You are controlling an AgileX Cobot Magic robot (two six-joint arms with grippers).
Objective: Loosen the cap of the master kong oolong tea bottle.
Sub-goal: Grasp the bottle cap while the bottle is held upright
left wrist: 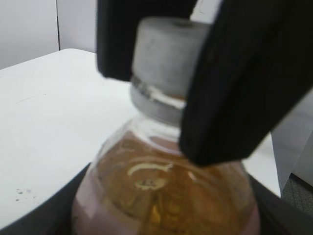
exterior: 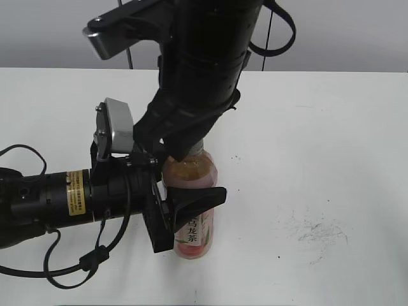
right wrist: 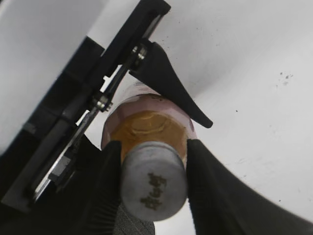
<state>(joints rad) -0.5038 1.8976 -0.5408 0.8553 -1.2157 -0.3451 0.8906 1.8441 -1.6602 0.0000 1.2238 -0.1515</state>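
The master kong oolong tea bottle [exterior: 193,204] stands upright on the white table, amber tea inside, with a pink label and a white strip of black characters. My left gripper [exterior: 191,207] is shut on its body from the left side; the bottle's shoulder fills the left wrist view [left wrist: 161,191]. My right gripper [exterior: 185,150] comes down from above and is closing on the grey-white cap [right wrist: 154,181], which has a dark mark on top. The cap also shows between the two black fingers in the left wrist view [left wrist: 166,63]. In the exterior view the cap is partly hidden by the right gripper.
The white table [exterior: 319,140] extends right and behind the bottle, with faint scuff marks [exterior: 319,233] at the right front. The left arm's cables [exterior: 70,264] trail along the table's left front. A grey wall stands behind the table.
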